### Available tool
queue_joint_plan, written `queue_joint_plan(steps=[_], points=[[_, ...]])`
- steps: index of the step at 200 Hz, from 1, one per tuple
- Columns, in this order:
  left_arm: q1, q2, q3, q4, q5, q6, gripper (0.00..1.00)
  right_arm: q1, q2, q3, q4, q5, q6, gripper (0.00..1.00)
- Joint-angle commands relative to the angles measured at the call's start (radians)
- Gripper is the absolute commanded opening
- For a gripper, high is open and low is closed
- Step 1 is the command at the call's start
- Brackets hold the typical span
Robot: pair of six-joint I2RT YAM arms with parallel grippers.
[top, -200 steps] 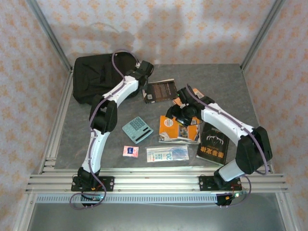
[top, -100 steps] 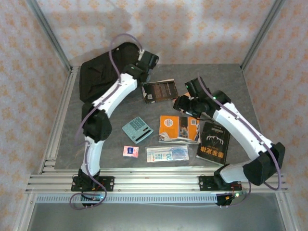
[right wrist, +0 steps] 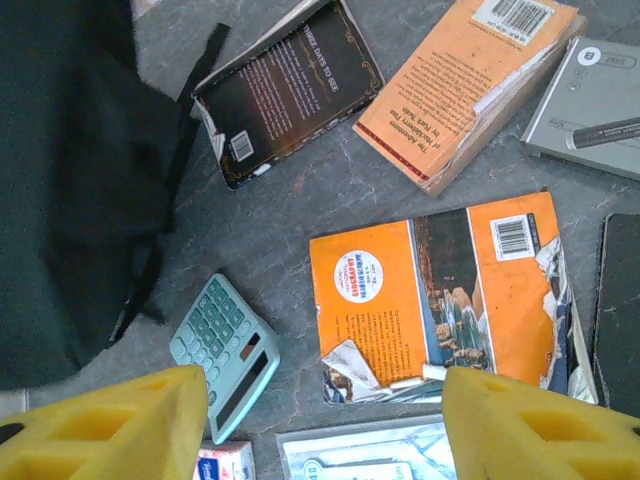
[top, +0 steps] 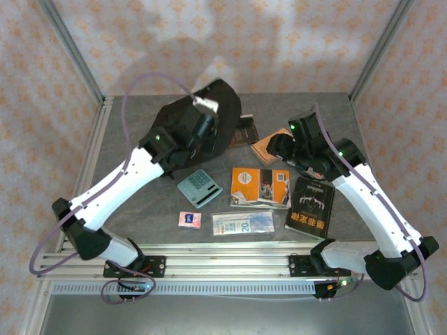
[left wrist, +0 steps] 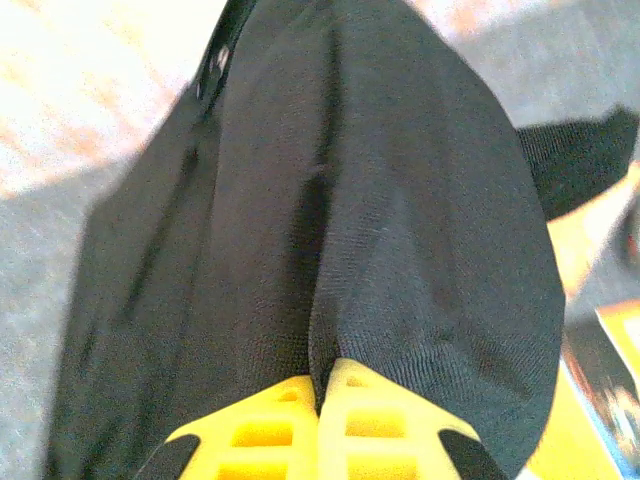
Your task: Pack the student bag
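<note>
Worktop: grey, speckled, carrying every item below.

Student bag: black fabric, held up over the far left-centre of the worktop. Hanging from left claw, fingers pressed together on a fold of the cloth. Opening not visible from any angle.

Books, four: black book at near right. Orange picture book at centre. Orange paperback and dark paperback beyond it, the dark one partly behind the bag's edge from overhead.

Calculator: pale teal, near the bag's lower edge.

Clear packet and small pink packet: side by side at the near edge.

Right claw: spread wide, empty, hovering above the orange picture book.

Step in hand, as judged: presenting the bag for loading, with nothing seemingly packed yet. Next move likely to call for finding and parting the bag's mouth, then bringing the right claw down onto one book.
</note>
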Motion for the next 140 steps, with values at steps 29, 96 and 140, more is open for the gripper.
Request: queue_joint_plan(steps=[29, 96, 140], points=[[-0.078, -0.138, -0.222, 0.009, 0.223, -0.049, 0.00, -0.018, -0.050, -0.113, 0.076, -0.032, 0.060, 0.68], [-0.179, -0.150, -0.324, -0.070, 0.298, 0.001, 0.00, -0.036, 0.105, -0.145, 0.245, -0.137, 0.028, 0.74], [-0.161, -0.161, -0.229, -0.141, 0.213, -0.071, 0.54, -0.037, 0.251, 0.001, 0.222, -0.031, -0.123, 0.73]])
